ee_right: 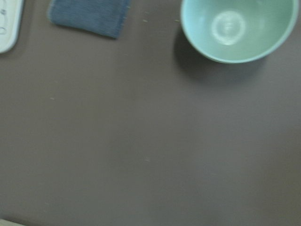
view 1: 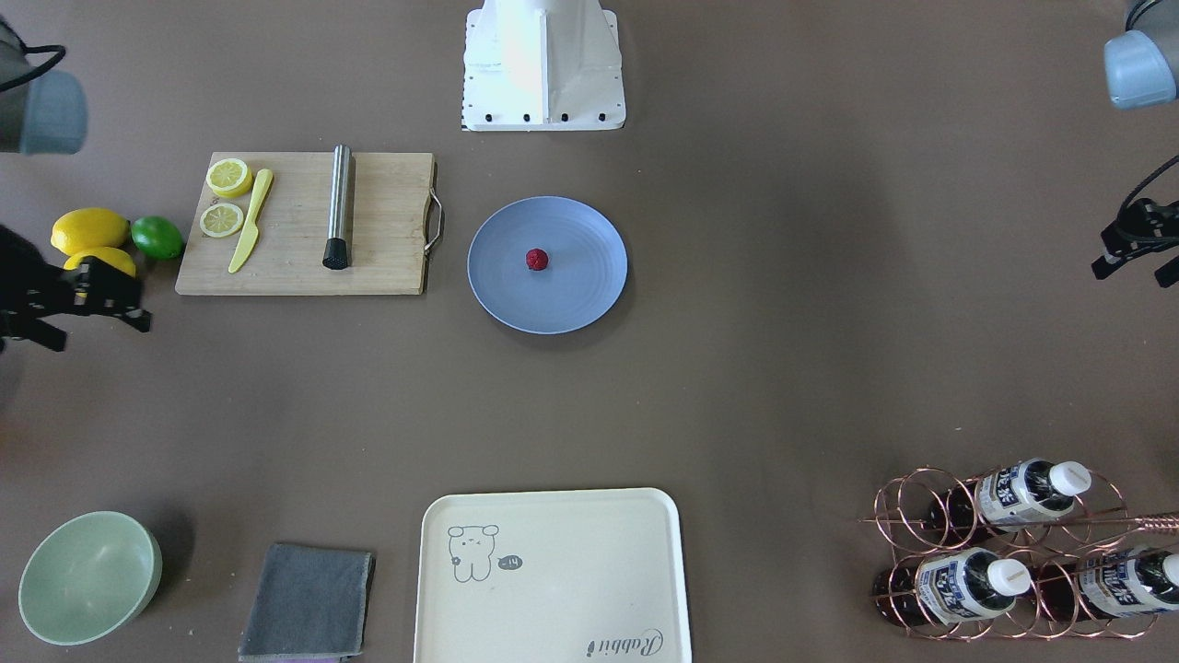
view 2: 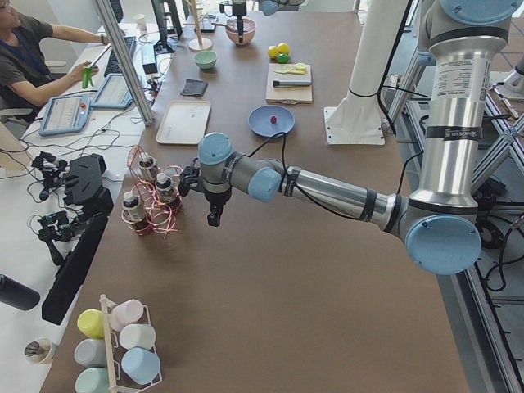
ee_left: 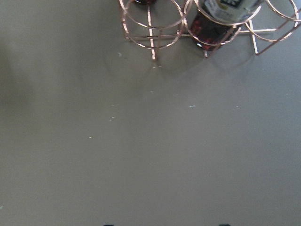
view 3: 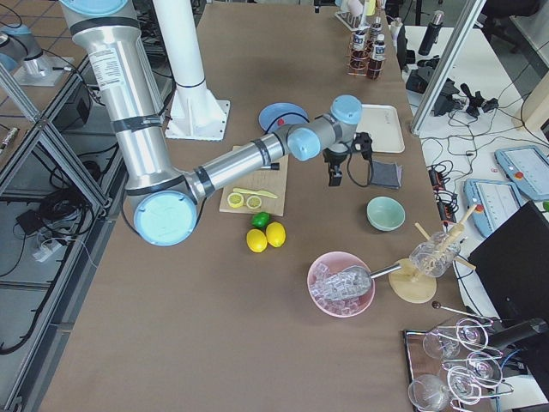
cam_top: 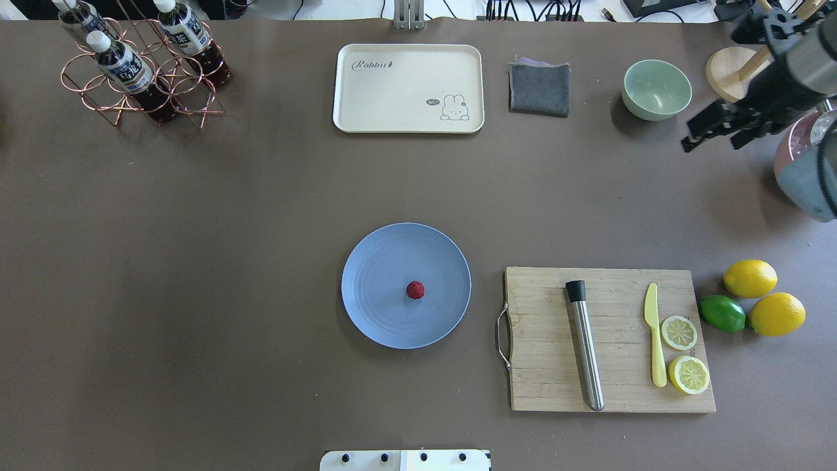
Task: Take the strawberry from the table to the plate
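The small dark-red strawberry (view 1: 537, 260) (cam_top: 415, 290) lies near the middle of the round light-blue plate (view 1: 589, 295) (cam_top: 379, 314), which rests on the brown table (cam_top: 229, 261). Nothing touches the berry. My right gripper (cam_top: 711, 144) (view 1: 99, 331) hangs open and empty far off at the table's right end, near the pale-green bowl (cam_top: 656, 89). My left gripper (view 1: 1135, 273) hovers open and empty at the opposite end, beside the copper bottle rack (cam_top: 140, 72); the left wrist view shows only bare table and the rack (ee_left: 188, 28).
A wooden cutting board (cam_top: 543, 366) with a steel muddler (cam_top: 585, 347), a yellow knife and lemon slices lies right of the plate. Two lemons (cam_top: 750, 278) and a lime (cam_top: 722, 313) sit beyond it. A cream tray (cam_top: 409, 88) and grey cloth (cam_top: 539, 88) lie at the far edge.
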Robot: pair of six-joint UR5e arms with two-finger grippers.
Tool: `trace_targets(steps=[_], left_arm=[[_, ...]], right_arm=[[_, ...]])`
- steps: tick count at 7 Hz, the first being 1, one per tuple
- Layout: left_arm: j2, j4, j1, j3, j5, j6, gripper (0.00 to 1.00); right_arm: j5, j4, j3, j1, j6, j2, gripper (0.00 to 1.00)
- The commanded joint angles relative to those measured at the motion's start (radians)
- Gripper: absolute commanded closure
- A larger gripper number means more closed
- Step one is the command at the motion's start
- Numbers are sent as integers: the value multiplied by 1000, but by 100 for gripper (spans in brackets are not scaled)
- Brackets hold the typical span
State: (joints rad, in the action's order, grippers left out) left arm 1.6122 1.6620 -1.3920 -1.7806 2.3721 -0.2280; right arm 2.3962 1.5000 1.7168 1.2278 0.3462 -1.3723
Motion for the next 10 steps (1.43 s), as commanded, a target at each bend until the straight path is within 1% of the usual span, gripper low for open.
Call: trace_targets(steps=[1,2,3,4,10], left_arm=[[-24,-140,-64,10,13,177,19],[-26,-143,-77,21,9,183,2],[-34,-137,-119,33,13,185,2],[-26,-139,-131,36,13,185,2],[-31,-130,-131,35,9,188,2]], right_arm=[[17,2,-206,248,-511,-105,0],[17,14,-300,324,-639,-102,0],[6,98,-316,369,-724,-96,0],[0,156,-316,404,-789,-88,0],[-6,169,-318,429,-794,-93,0]])
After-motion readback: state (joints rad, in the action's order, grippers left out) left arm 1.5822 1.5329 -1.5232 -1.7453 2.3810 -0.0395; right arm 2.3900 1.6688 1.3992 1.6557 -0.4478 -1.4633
